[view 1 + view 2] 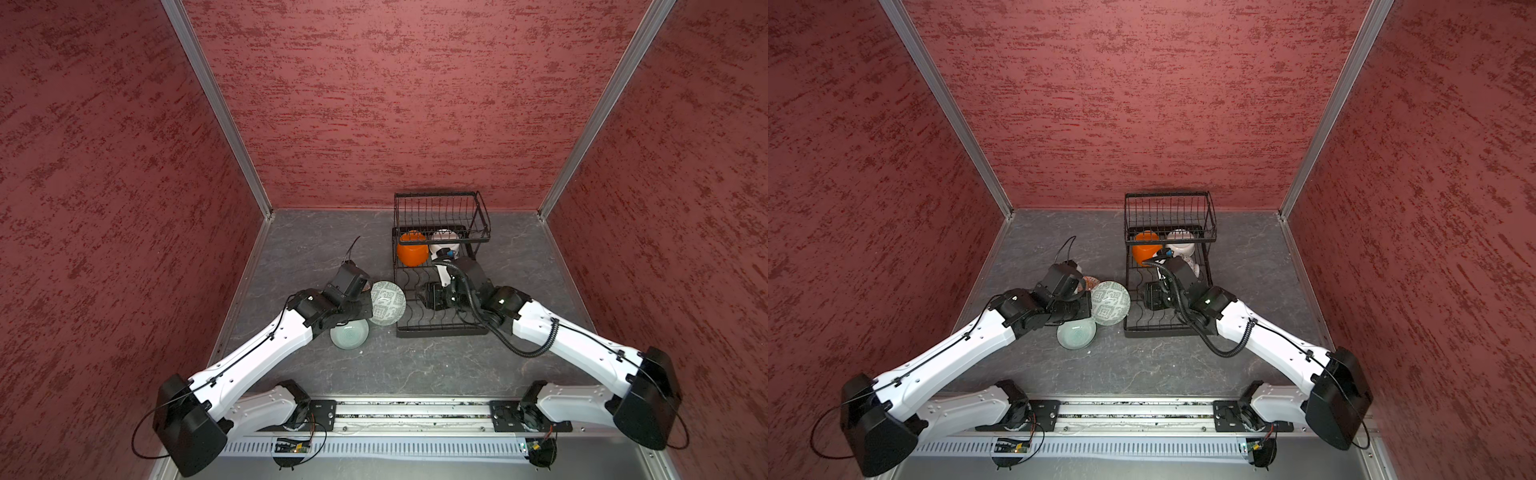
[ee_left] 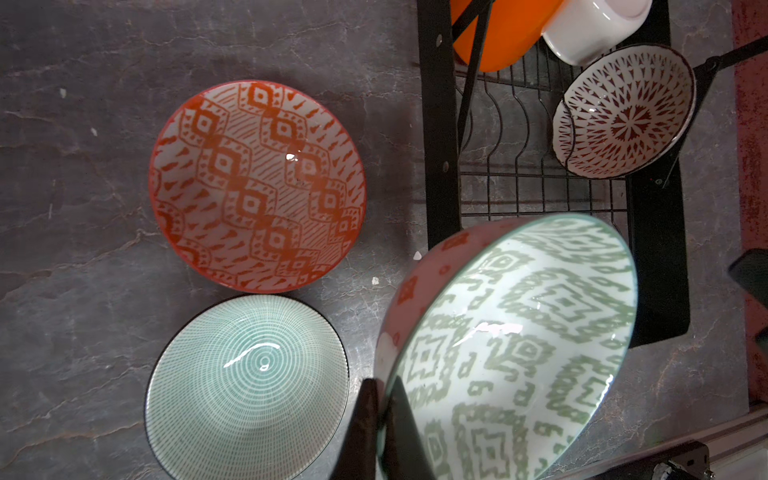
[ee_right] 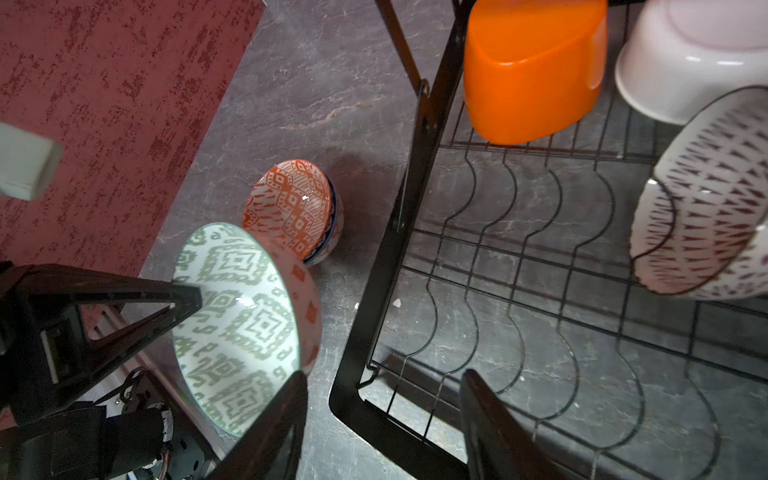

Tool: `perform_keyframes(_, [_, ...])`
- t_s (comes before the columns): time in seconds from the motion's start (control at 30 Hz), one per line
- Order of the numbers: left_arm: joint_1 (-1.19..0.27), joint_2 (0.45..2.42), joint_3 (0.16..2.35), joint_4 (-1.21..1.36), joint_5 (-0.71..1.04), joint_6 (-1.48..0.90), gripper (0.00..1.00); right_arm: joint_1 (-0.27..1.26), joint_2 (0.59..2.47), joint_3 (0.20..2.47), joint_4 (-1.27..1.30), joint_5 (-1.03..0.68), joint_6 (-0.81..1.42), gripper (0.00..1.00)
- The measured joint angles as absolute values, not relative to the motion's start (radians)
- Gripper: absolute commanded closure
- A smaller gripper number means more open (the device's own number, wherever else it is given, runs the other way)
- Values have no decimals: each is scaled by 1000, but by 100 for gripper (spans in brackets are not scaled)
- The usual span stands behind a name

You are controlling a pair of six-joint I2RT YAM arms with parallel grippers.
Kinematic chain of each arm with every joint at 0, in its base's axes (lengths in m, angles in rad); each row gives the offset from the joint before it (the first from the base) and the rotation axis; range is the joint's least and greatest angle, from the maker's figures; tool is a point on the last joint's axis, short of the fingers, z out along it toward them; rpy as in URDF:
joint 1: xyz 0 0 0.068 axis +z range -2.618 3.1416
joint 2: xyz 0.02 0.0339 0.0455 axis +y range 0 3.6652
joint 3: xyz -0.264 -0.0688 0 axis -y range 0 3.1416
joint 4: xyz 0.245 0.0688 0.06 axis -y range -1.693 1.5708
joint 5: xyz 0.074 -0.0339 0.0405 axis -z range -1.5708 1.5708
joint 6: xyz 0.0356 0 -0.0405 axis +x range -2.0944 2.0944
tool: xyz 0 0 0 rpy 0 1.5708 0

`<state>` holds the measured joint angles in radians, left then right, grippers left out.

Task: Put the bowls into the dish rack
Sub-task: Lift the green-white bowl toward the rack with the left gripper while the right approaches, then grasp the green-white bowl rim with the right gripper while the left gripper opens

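Observation:
My left gripper (image 2: 384, 384) is shut on the rim of a green-patterned bowl (image 2: 519, 345) with a pink outside. It holds that bowl (image 1: 387, 302) tilted above the table, just left of the black wire dish rack (image 1: 440, 328). My right gripper (image 3: 384, 376) hangs open over the rack's near left corner with nothing between its fingers. An orange bowl (image 1: 412, 251), a white bowl (image 1: 444, 243) and a dark-patterned bowl (image 2: 627, 116) sit in the rack under its raised basket. A red-orange patterned bowl (image 2: 257, 187) and a pale green bowl (image 1: 349, 334) stand on the table.
The rack's curved dividers (image 3: 519, 257) in its near half hold nothing. The raised basket (image 1: 440, 214) stands at the far end by the back wall. Red walls close in the left, right and back. A metal rail (image 1: 415, 415) runs along the front.

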<state>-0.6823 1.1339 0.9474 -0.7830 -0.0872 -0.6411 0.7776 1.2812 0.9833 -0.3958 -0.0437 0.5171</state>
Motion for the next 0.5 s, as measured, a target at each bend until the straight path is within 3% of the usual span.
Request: perform_keyframes(0.5, [-712,1244,998,-730,-88,-614,100,857,1402,1040,-403,35,524,54])
